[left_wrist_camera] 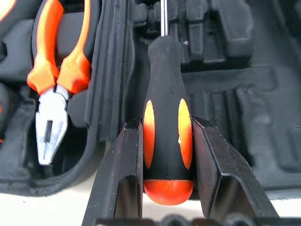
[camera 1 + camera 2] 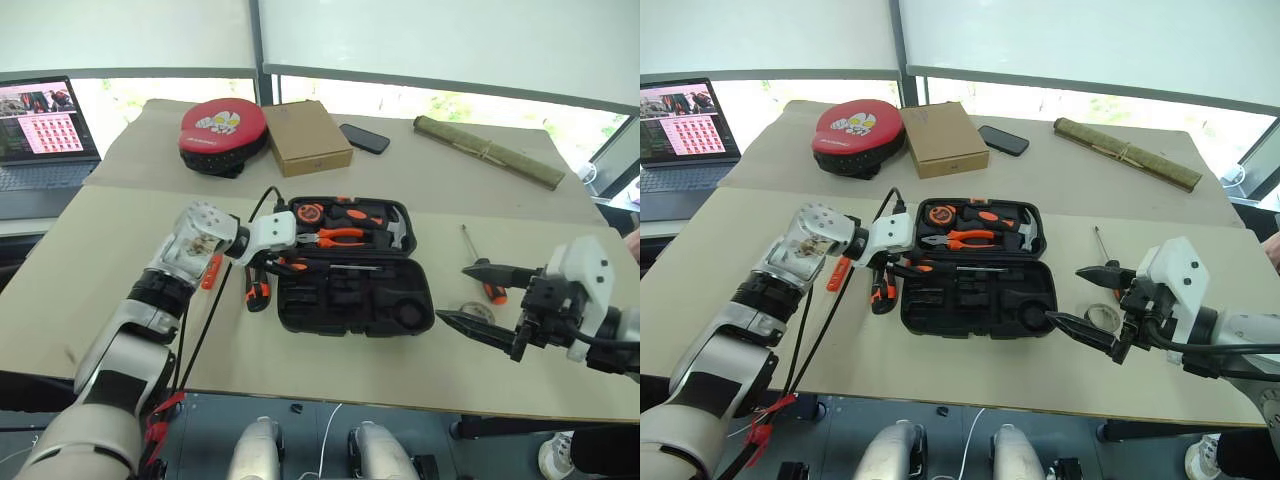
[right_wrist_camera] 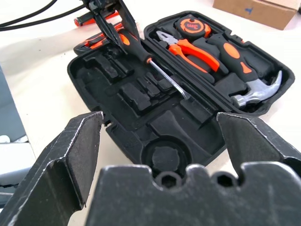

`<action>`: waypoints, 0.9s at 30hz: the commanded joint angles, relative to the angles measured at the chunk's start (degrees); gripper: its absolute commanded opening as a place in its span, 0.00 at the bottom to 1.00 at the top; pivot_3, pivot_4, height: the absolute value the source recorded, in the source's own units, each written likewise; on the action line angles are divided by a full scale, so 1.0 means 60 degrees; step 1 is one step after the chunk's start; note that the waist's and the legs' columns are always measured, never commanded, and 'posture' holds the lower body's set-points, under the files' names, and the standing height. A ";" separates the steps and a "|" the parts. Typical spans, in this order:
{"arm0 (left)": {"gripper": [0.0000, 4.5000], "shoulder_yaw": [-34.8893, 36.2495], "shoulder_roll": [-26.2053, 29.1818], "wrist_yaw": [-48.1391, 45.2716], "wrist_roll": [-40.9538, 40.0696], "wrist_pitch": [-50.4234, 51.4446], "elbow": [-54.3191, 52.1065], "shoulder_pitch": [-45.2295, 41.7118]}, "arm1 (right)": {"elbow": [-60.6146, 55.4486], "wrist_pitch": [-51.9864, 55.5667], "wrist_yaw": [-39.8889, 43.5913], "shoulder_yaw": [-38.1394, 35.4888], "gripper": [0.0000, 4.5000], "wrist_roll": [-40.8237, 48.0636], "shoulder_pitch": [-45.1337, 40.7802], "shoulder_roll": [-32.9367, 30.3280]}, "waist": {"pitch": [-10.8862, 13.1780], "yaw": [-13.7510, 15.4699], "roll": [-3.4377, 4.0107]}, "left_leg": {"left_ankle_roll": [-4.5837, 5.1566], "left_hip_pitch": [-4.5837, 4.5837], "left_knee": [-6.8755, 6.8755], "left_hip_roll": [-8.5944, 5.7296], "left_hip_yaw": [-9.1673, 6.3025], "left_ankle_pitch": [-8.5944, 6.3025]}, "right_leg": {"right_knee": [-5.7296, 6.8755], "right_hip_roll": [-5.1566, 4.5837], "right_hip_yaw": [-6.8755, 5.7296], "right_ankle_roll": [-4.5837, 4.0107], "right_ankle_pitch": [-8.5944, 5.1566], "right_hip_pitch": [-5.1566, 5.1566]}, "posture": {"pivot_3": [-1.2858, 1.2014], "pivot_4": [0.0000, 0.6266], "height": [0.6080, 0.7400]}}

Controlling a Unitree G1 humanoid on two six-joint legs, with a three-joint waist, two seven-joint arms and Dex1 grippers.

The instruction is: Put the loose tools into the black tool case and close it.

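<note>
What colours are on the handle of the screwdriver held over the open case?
Black with orange, clearest in the left wrist view: screwdriver.

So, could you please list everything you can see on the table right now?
Tool case: one, black, open, table centre.
Pliers: one, orange handles, in the case's far half.
Hammer: one, steel head, far half, right end.
Tape measure: one, orange-black, far half.
Held screwdriver: one, black-orange, over the case's near half.
Utility knife: one, orange-black, left of case.
Tester screwdriver: one, orange, further left.
Second screwdriver: one, right of case.
Tape roll: one, right of case.
Round pad: one, red-black, far left.
Cardboard box: one, brown, beside pad.
Phone: one, black.
Rolled bundle: one, olive, far right.
Laptop: one, left edge.
Left tool: shut on the screwdriver.
Right tool: open.
</note>
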 commanded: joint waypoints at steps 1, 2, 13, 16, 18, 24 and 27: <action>0.21 0.0046 -0.0317 0.0161 0.0151 -0.0309 0.0260 -0.0267 | -0.0300 -0.0135 -0.0195 -0.0421 1.00 0.0086 0.0050 0.0102 | 0.0000 0.0010 0.0000 | 0.0000 0.0000 0.0000 0.0000 -0.0001 0.0000 | 0.0000 0.0000 -0.0001 0.0001 0.0000 0.0003 | 0.52 0.24 1.00; 0.21 0.0053 -0.0395 0.0165 0.0173 -0.0327 0.0303 -0.0287 | -0.0341 -0.0129 -0.0227 -0.0428 1.00 0.0099 0.0072 0.0131 | 0.0000 0.0010 0.0000 | 0.0000 -0.0001 0.0001 0.0000 -0.0002 0.0000 | 0.0000 -0.0001 -0.0001 0.0001 0.0000 0.0000 | 0.52 0.24 1.00; 0.43 0.0124 -0.0946 0.0256 0.0411 -0.0676 0.1158 -0.0774 | -0.0546 -0.0117 -0.0516 -0.0286 1.00 0.0156 0.0133 0.0254 | 0.0000 0.0011 0.0000 | 0.0000 -0.0009 0.0010 -0.0002 -0.0011 0.0000 | 0.0001 -0.0001 -0.0003 0.0003 0.0001 0.0001 | 0.52 0.24 1.00; 0.63 0.0322 -0.0956 0.0151 0.0220 -0.0437 0.0947 -0.0917 | -0.0610 -0.0097 -0.0561 -0.0222 1.00 0.0197 0.0146 0.0271 | 0.0001 0.0022 -0.0001 | 0.0000 -0.0009 0.0020 -0.0002 -0.0017 0.0000 | 0.0005 0.0000 -0.0007 0.0003 0.0001 0.0006 | 0.52 0.24 1.00; 0.80 0.0482 -0.0952 0.0014 -0.0007 -0.0315 0.0666 -0.0995 | -0.0656 -0.0090 -0.0562 -0.0212 1.00 0.0226 0.0178 0.0278 | 0.0001 0.0024 -0.0001 | 0.0001 -0.0013 0.0028 -0.0002 -0.0021 0.0000 | 0.0006 0.0000 -0.0009 0.0005 0.0002 0.0007 | 0.52 0.24 1.00; 0.87 0.0618 -0.1060 -0.0274 -0.0282 0.0231 0.0055 -0.1166 | -0.0609 -0.0100 -0.0528 -0.0247 1.00 0.0209 0.0212 0.0263 | 0.0001 0.0020 0.0000 | 0.0002 -0.0025 0.0036 -0.0002 -0.0031 -0.0001 | 0.0006 0.0000 -0.0015 0.0006 0.0002 0.0005 | 0.52 0.24 1.00; 0.71 0.0437 -0.1116 -0.0151 -0.0100 0.0068 0.0054 -0.1117 | -0.0628 -0.0110 -0.0542 -0.0238 1.00 0.0202 0.0216 0.0270 | 0.0000 0.0018 0.0000 | 0.0002 -0.0025 0.0039 -0.0002 -0.0032 -0.0001 | 0.0006 0.0000 -0.0015 0.0007 0.0002 0.0007 | 0.52 0.24 1.00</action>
